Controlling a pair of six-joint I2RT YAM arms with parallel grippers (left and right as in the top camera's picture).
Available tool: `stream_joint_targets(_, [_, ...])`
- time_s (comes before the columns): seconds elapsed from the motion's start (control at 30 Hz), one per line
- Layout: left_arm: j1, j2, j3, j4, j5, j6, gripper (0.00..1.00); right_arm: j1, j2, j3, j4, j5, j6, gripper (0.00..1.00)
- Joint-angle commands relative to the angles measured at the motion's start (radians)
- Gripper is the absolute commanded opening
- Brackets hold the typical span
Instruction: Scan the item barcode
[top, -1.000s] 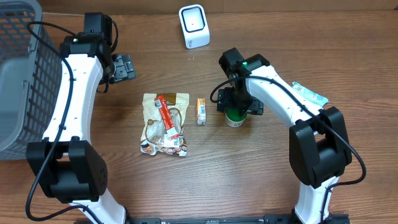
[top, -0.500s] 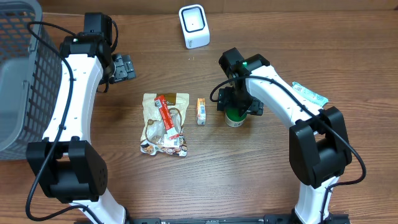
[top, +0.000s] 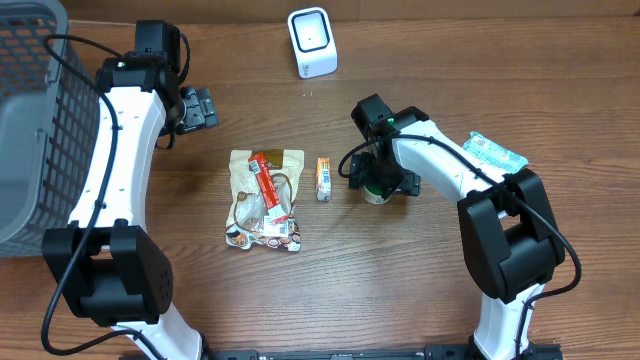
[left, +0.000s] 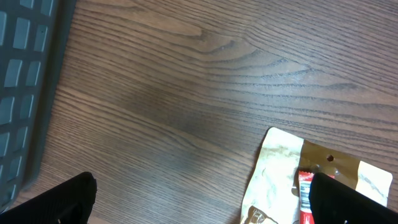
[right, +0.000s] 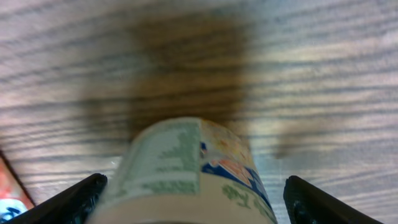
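The small printed cup stands upright on the table, just right of a slim orange box. The right hand is lowered around it, fingers spread wide on either side and apparently not clamped. The step in hand looks like the pick-up. Next, the hand would need to close, lift and turn the label toward the white scanner (well apart, at the far edge). The left hand hangs fully open, empty. No barcode shows, and the arm hides most of the cup from above.
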Motion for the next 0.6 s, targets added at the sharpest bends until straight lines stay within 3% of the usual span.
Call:
stream_joint_targets(0.0, [-0.007,-0.018,0.016,-0.002,-0.01,0.023,1.0,0.007,-0.006,-0.007,0.022,0.013,0.003,0.92])
stream_joint_targets(0.57, [-0.007,-0.018,0.016,-0.002,-0.01,0.023,1.0,-0.005,-0.009,0.051,-0.048,0.047,-0.012,0.91])
